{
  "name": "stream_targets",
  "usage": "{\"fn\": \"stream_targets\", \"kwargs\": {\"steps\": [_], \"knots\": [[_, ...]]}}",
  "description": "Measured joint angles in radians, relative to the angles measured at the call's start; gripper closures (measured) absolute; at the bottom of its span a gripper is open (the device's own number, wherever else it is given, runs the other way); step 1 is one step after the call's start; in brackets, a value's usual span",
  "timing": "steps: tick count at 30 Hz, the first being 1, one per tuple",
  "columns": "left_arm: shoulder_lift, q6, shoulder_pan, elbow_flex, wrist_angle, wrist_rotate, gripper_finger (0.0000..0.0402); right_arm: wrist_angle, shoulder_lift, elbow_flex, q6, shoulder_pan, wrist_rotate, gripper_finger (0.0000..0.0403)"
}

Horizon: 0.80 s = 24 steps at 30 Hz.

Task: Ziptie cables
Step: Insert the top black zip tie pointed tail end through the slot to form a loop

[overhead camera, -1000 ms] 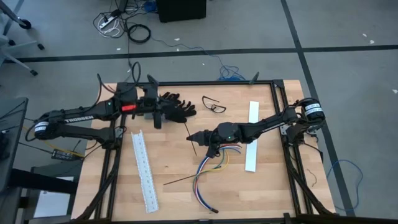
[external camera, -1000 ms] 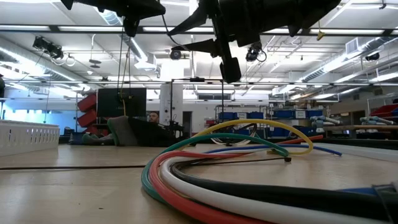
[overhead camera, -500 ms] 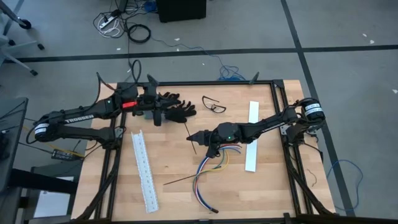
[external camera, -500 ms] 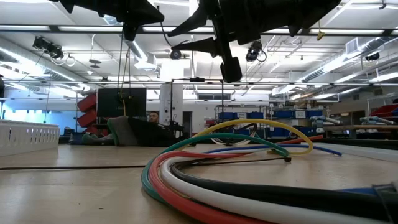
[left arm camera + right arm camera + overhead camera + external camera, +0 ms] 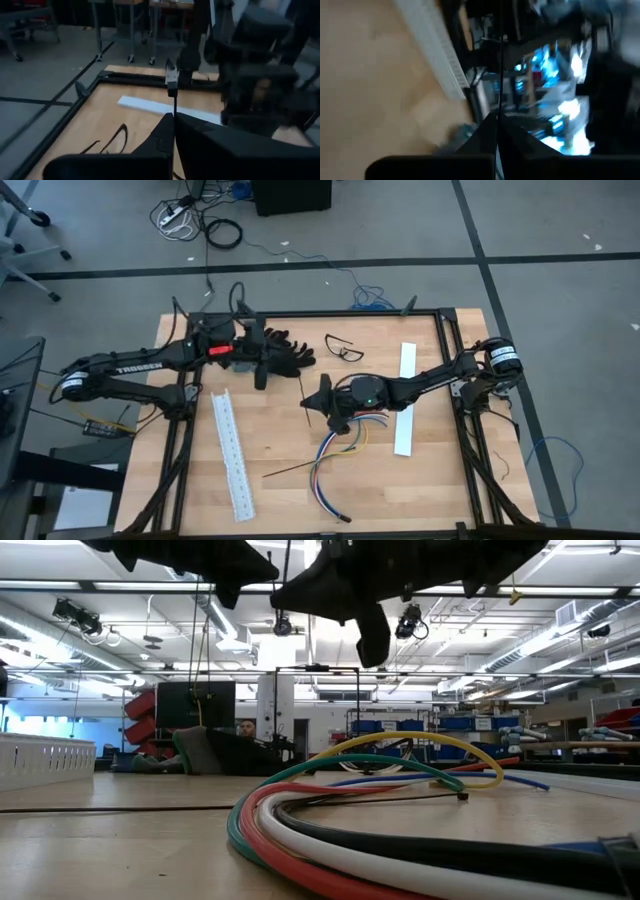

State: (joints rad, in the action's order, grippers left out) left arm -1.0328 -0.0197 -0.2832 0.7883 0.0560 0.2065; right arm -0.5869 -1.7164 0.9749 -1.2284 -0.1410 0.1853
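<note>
The cables (image 5: 340, 445), a loose bundle of coloured wires, lie curved on the wooden table near its middle and fill the low view's foreground (image 5: 380, 780). My right gripper (image 5: 308, 402) hangs above the table just left of them, shut on a thin black ziptie (image 5: 500, 60). My left gripper (image 5: 262, 372) hovers over the far left part of the table beside black gloves (image 5: 285, 352). It is shut, with a short black ziptie (image 5: 175, 104) standing out of its fingertips (image 5: 165, 125). Another black ziptie (image 5: 292, 469) lies flat on the table. My left gripper pinches the short ziptie between its two fingers at its lower end (image 5: 175, 112). The free end with a small dark head (image 5: 171, 92) stands out past the fingertips, clear of the table. My right gripper pinches its ziptie between its two fingers (image 5: 498, 112), coming about level from the table's right side. The strip lies across the fingers and runs on out of the picture, clear of the table.
Two white strips lie on the table, a slotted one at the left (image 5: 230, 455) and a plain one at the right (image 5: 405, 400). Glasses (image 5: 343, 348) rest near the far edge. A black frame (image 5: 440, 320) runs around the table.
My right gripper has rolled about its own axis while staying in place, turning its ziptie with it. My left gripper has shifted a little toward the table's right edge and slightly down, rolling a bit. The cables have not moved.
</note>
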Motion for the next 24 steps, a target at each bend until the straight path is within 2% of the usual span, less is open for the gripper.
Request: {"fn": "stream_targets", "kwargs": {"steps": [4,9,12,18,24], "knots": [[-0.043,-0.159,0.067,0.0,0.002,-0.108,0.0401,0.004,0.0,0.0,0.358,0.012,-0.081,0.0402],[-0.095,-0.387,0.19,-0.02,0.049,-0.319,0.0401,0.01,0.0,-0.002,0.776,0.06,-0.286,0.0402],[-0.121,-0.516,0.267,-0.039,0.12,-0.432,0.0401,0.007,0.001,-0.022,0.957,0.089,-0.376,0.0402],[-0.154,-0.691,0.368,-0.043,0.167,-0.611,0.0401,-0.109,0.001,-0.087,1.214,0.136,-0.488,0.0402],[-0.233,-0.848,0.403,-0.043,0.222,-0.711,0.0401,-0.125,0.0,-0.097,1.305,0.145,-0.487,0.0402]]}}
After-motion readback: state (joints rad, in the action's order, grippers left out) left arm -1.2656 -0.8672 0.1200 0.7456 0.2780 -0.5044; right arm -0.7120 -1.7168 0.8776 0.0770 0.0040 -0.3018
